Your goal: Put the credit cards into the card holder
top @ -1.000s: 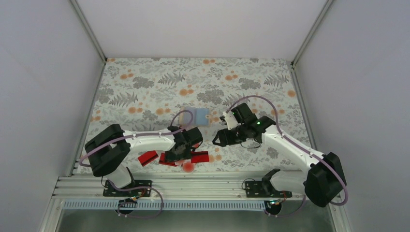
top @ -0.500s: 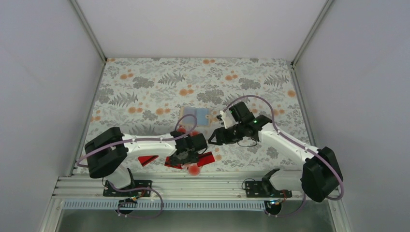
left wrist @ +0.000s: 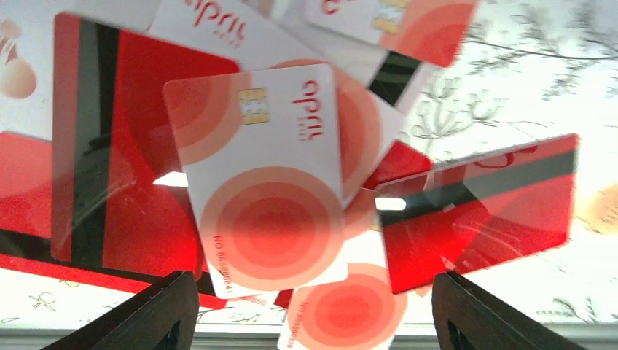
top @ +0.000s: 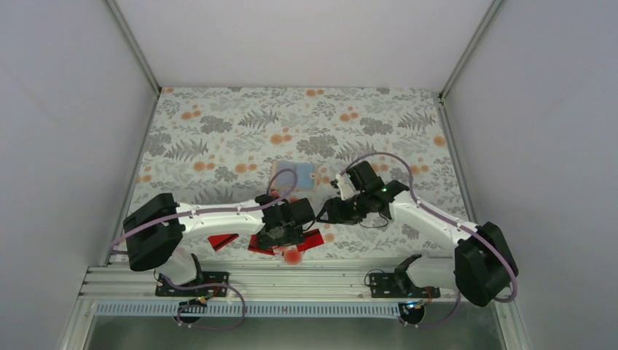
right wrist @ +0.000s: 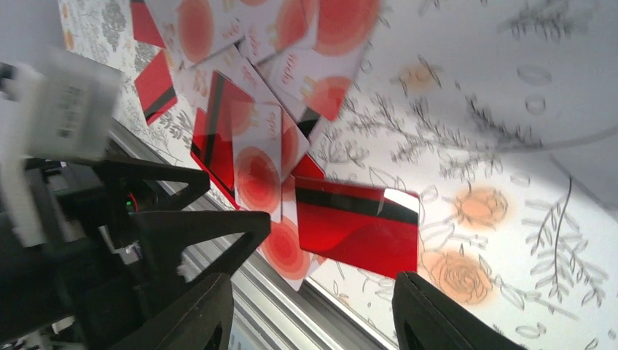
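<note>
The credit cards (top: 304, 239) lie in an overlapping pile near the table's front edge, some red with a black stripe, some white with red dots. In the left wrist view a white dotted card (left wrist: 262, 189) lies on top and a red striped card (left wrist: 474, 211) sits to its right. My left gripper (top: 280, 237) hovers open over the pile (left wrist: 313, 321), holding nothing. My right gripper (top: 322, 211) is open and empty just right of the pile, above the red card (right wrist: 357, 226). The card holder (top: 300, 173) lies flat behind both grippers, blue-grey face up.
One red card (top: 222, 239) lies apart, left of the pile. The aluminium rail (top: 291, 281) runs along the front edge right by the cards. The left gripper's body (right wrist: 146, 219) fills the left of the right wrist view. Grey walls enclose the flowered cloth (top: 218, 131).
My right gripper has barely moved. My left gripper has shifted slightly right over the pile. The cards in the pile have shifted slightly right; the holder has not moved.
</note>
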Robot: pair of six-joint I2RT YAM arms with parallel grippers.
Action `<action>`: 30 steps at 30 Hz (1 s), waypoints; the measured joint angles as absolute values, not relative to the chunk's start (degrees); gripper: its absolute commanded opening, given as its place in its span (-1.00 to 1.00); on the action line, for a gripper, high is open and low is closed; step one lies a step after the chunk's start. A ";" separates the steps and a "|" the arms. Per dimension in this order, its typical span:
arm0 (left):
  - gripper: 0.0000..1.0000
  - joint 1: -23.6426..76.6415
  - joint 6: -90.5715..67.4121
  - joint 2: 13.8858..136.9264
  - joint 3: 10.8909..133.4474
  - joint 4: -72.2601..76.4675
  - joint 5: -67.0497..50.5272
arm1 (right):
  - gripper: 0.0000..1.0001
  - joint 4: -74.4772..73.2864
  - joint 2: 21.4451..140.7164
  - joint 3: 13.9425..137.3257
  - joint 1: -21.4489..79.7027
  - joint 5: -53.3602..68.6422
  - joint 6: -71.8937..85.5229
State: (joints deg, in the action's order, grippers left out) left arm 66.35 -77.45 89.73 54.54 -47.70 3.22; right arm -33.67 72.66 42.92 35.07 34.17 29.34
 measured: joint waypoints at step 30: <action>-0.08 52.58 -37.60 85.41 43.92 -30.33 -17.41 | 0.18 -10.63 61.65 21.37 53.87 36.99 74.63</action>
State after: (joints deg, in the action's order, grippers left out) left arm 52.58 -37.60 85.41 43.92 -30.33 -17.41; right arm -10.63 61.65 21.37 53.87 36.99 74.63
